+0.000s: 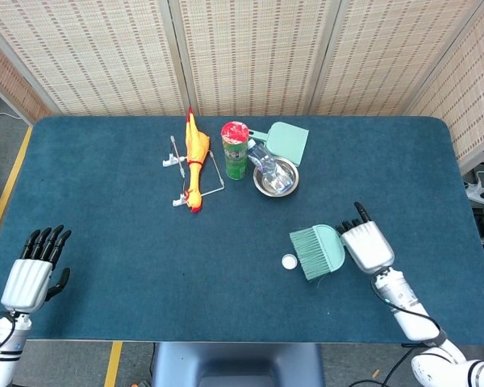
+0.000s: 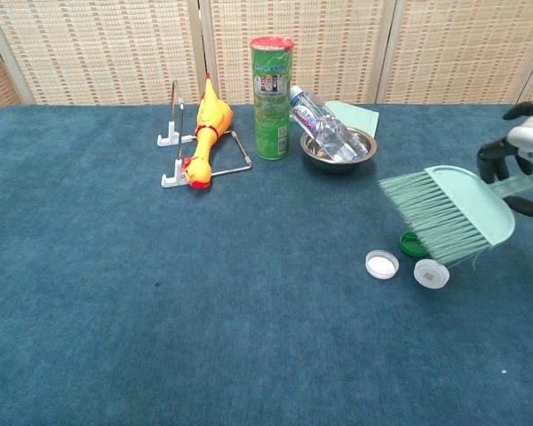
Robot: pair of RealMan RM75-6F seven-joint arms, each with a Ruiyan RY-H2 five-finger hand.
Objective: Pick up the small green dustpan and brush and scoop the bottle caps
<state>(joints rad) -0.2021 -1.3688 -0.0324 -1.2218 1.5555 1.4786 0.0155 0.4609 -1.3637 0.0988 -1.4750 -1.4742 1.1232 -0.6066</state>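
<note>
My right hand (image 1: 366,245) (image 2: 524,161) grips the handle of the pale green brush (image 1: 316,251) (image 2: 444,214) and holds it lifted above the table, bristles pointing left. Under its bristles lie the bottle caps: a white cap (image 1: 289,261) (image 2: 381,264), a second white cap (image 2: 431,273) and a green cap (image 2: 410,243) partly covered by the bristles. In the head view the brush hides the other two caps. The green dustpan (image 1: 285,141) (image 2: 356,116) lies at the back behind a steel bowl. My left hand (image 1: 32,269) rests open at the table's near left edge.
A steel bowl (image 1: 275,177) (image 2: 338,147) holding a plastic bottle, a green tube can (image 1: 235,150) (image 2: 272,86) and a yellow rubber chicken (image 1: 196,155) (image 2: 204,134) on a wire rack stand at the back centre. Woven screens close off the far side.
</note>
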